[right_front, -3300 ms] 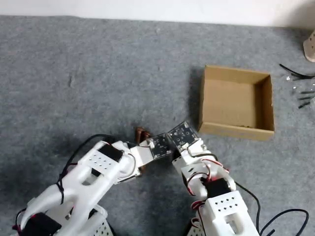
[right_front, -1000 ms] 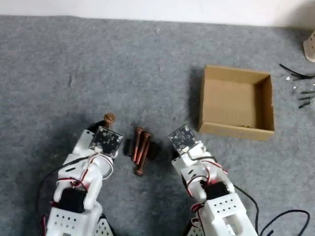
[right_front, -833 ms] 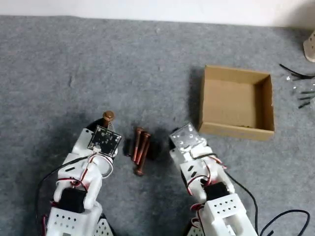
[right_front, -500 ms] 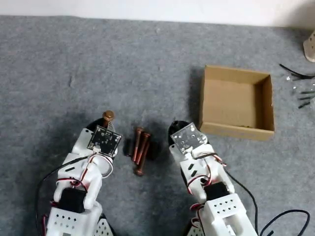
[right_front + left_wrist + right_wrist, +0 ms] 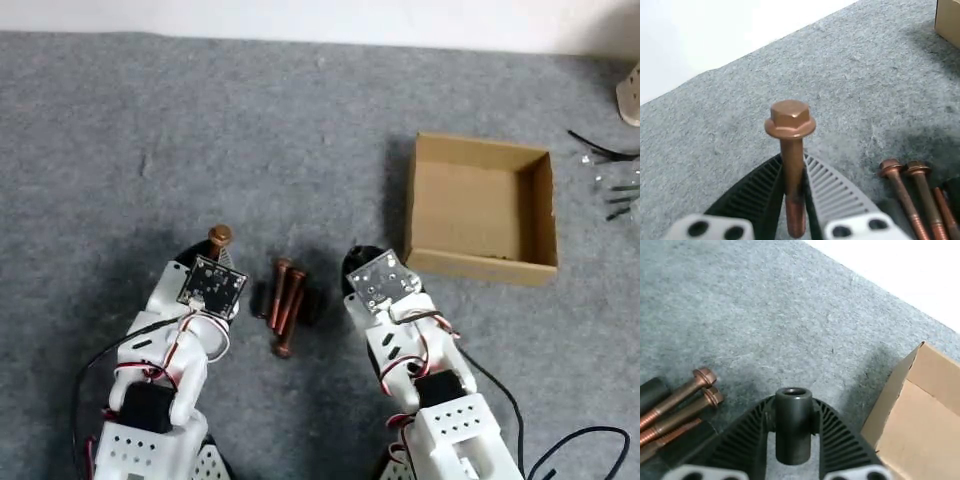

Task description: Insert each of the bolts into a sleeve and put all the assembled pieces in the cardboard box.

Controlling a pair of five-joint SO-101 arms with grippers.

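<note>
My left gripper [image 5: 792, 187] is shut on a copper bolt [image 5: 790, 150], its hex head [image 5: 220, 237] poking out beyond the fingers. My right gripper [image 5: 794, 422] is shut on a black sleeve [image 5: 793, 424] with its bore facing outward; the sleeve [image 5: 357, 258] peeks out past the wrist in the high view. Several more copper bolts [image 5: 284, 305] lie on the grey carpet between the two arms, with black sleeves [image 5: 312, 306] beside them. The cardboard box [image 5: 482, 209] stands open to the right, nothing inside.
Black cable ties and small parts [image 5: 610, 175] lie at the far right edge. A pale object [image 5: 630, 92] sits at the upper right corner. Grey carpet [image 5: 200, 130] stretches open to the left and behind the arms.
The arms have drawn apart from their meeting over the pile. Over the last second the right gripper lifted slightly with the sleeve; the left one holds still with the bolt.
</note>
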